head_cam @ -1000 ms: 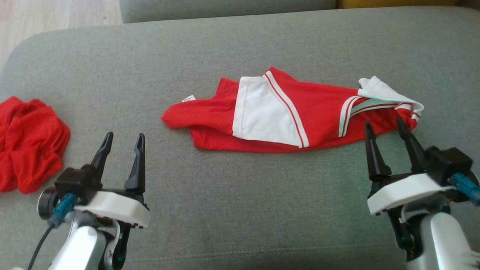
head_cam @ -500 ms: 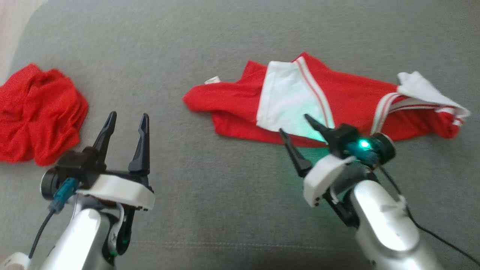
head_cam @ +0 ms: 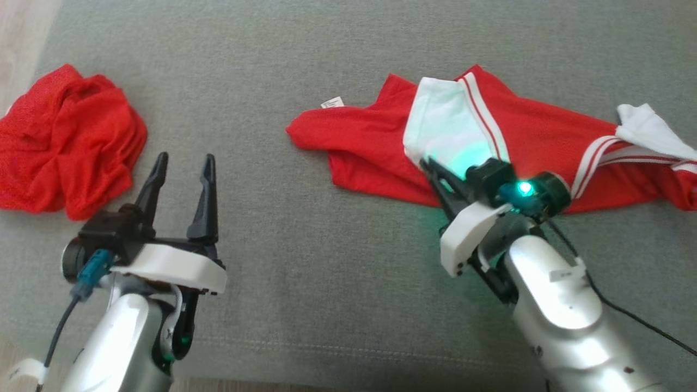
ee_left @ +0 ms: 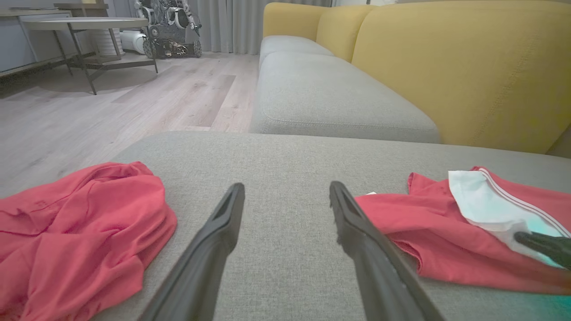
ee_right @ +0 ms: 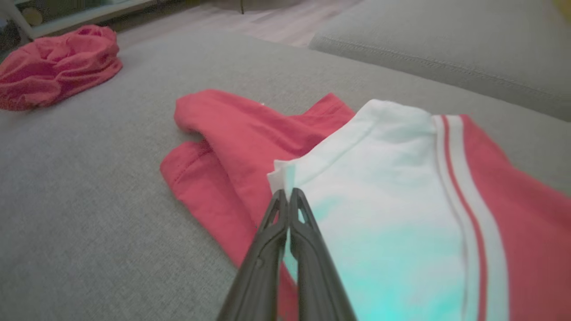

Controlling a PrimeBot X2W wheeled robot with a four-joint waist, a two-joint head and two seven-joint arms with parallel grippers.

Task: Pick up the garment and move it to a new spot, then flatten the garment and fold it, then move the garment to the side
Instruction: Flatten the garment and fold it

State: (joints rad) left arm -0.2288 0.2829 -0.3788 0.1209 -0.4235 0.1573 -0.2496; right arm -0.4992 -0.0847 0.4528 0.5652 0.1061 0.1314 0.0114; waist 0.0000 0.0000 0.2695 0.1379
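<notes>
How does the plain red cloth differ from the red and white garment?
The plain red cloth is all red; the red and white garment has a white panel and stripes. The cloth is bunched; the garment lies long and flatter. The right gripper is closed at the garment's white corner, apart from the cloth. Both lie on the grey cushion.

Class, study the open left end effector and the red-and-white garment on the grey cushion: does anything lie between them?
Nothing visible does. Bare grey cushion is all that separates the left end effector from the garment and its near red end. The crumpled red cloth lies on the end effector's other side, away from that path.
</notes>
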